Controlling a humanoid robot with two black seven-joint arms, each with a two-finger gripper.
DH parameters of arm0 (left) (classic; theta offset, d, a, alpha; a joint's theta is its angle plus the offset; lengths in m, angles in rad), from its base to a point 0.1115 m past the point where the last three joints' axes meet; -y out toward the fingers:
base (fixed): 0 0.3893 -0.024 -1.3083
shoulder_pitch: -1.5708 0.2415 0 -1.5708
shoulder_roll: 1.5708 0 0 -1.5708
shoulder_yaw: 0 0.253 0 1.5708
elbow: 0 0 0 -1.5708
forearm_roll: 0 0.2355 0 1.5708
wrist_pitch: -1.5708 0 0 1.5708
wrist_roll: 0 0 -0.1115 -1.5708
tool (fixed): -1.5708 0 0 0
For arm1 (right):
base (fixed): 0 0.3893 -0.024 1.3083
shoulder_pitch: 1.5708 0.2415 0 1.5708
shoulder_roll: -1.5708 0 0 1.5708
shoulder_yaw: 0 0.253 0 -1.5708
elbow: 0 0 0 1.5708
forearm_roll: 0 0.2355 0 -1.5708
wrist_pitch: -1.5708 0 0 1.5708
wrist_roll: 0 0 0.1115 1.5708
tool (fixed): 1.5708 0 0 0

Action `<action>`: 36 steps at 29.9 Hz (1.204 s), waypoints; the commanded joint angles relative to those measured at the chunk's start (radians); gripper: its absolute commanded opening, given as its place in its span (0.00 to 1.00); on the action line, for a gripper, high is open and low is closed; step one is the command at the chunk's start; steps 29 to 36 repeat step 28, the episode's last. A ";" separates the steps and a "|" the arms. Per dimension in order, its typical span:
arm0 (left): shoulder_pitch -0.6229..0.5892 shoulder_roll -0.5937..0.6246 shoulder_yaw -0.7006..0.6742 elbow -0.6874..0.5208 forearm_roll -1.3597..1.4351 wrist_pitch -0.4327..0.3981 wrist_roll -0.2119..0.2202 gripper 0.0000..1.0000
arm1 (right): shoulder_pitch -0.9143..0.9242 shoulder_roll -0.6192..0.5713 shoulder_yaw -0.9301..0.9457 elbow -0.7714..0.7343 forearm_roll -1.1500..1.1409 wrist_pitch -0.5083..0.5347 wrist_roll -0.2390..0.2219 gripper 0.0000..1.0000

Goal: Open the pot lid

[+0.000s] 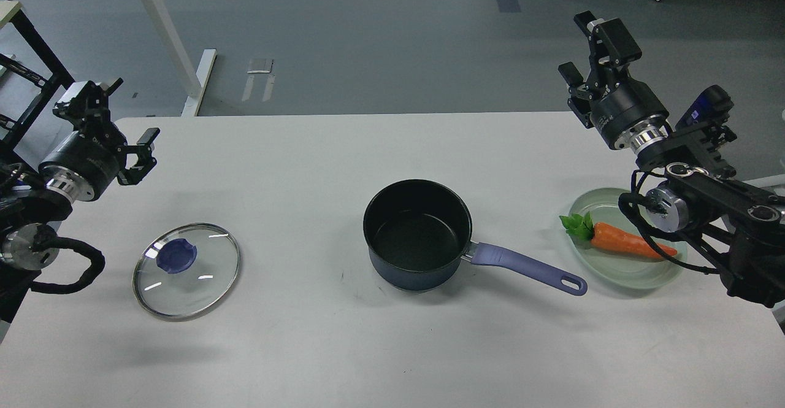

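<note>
A dark blue pot with a purple handle stands open at the middle of the white table. Its glass lid with a blue knob lies flat on the table at the left, apart from the pot. My left gripper is open and empty, raised at the table's left edge, well above and behind the lid. My right gripper is open and empty, raised high above the table's far right corner.
A pale green plate with an orange carrot sits at the right, partly behind my right arm. A white table leg stands on the grey floor at the back left.
</note>
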 commanded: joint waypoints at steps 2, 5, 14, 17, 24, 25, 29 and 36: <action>0.035 -0.051 -0.013 0.011 -0.009 -0.073 0.042 0.99 | -0.008 0.022 -0.008 -0.092 0.150 0.165 0.000 1.00; 0.043 -0.063 -0.015 0.017 -0.010 -0.142 0.049 0.99 | -0.026 0.036 0.000 -0.128 0.240 0.297 0.000 1.00; 0.077 -0.095 -0.113 0.017 -0.016 -0.175 0.117 0.99 | -0.062 0.027 -0.029 -0.129 0.354 0.574 0.000 1.00; 0.080 -0.112 -0.165 0.017 -0.036 -0.172 0.109 0.99 | -0.060 0.018 -0.054 -0.128 0.356 0.606 0.000 1.00; 0.080 -0.118 -0.199 0.045 -0.040 -0.176 0.042 0.99 | -0.057 0.010 -0.058 -0.117 0.340 0.604 0.000 1.00; 0.080 -0.118 -0.199 0.045 -0.038 -0.176 0.042 0.99 | -0.056 0.013 -0.058 -0.117 0.340 0.604 0.000 1.00; 0.080 -0.118 -0.199 0.045 -0.038 -0.173 0.042 0.99 | -0.054 0.011 -0.058 -0.118 0.340 0.604 0.000 1.00; 0.080 -0.118 -0.199 0.045 -0.038 -0.173 0.042 0.99 | -0.054 0.011 -0.058 -0.118 0.340 0.604 0.000 1.00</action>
